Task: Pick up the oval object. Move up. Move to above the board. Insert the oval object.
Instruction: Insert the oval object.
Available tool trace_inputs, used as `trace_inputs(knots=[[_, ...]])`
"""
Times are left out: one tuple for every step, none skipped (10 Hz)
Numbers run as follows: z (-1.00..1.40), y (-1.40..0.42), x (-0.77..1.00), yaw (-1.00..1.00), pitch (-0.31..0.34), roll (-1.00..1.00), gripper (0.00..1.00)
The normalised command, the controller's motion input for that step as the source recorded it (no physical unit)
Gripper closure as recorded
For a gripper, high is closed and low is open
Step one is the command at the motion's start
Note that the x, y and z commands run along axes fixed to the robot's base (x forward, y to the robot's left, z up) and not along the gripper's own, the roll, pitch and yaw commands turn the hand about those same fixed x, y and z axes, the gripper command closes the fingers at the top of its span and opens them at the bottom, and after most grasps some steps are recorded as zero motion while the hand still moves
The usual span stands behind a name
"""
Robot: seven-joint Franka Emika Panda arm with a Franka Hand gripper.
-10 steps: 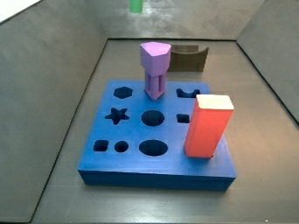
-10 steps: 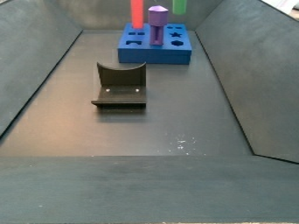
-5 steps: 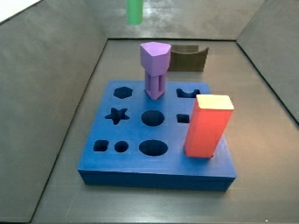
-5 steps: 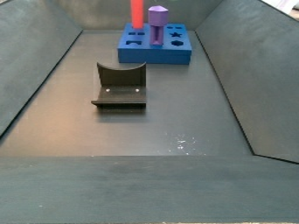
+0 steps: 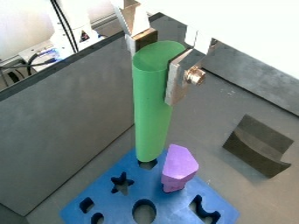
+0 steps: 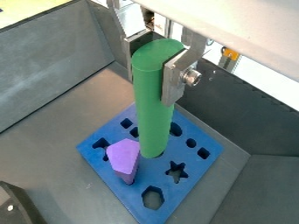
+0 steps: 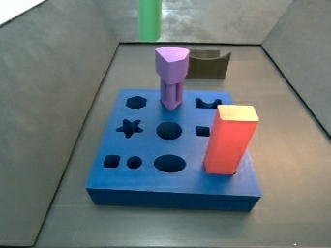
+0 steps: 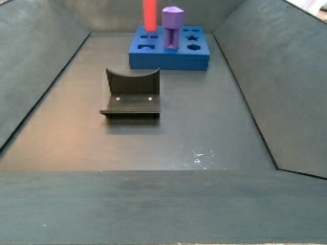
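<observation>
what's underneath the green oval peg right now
The gripper holds the oval object above the board, beside the purple peg. Its lower end is well above the holes.

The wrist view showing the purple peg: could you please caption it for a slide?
Gripper holds the green oval peg upright above the blue board, beside the purple peg.

Green oval object (image 5: pixel 149 105); blue board (image 7: pixel 135 184), dark holes; purple peg (image 7: pixel 171 76); red block (image 7: pixel 231 139); silver fingers (image 5: pixel 177 79).
</observation>
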Motion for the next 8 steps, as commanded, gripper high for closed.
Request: trace_inputs(knots=[[-0.07,-0.18,0.00,-0.08,0.000,0.00,1.00],[-0.11,-0.35,0.00,-0.32,0.000,0.02,1.00],[-0.09,-0.43,0.03,-0.55,0.000,0.03,1.00],[-0.10,-0.45,0.10,-0.69,0.000,0.01,1.00],[-0.10,-0.44,0.07,-0.74,-0.001,0.01,1.00],[-0.10,-0.44,0.04,-0.77,0.000,0.01,1.00],[-0.12,-0.44,0.03,-0.77,0.000,0.01,1.00],[-0.11,-0.44,0.01,-0.77,0.000,0.01,1.00]])
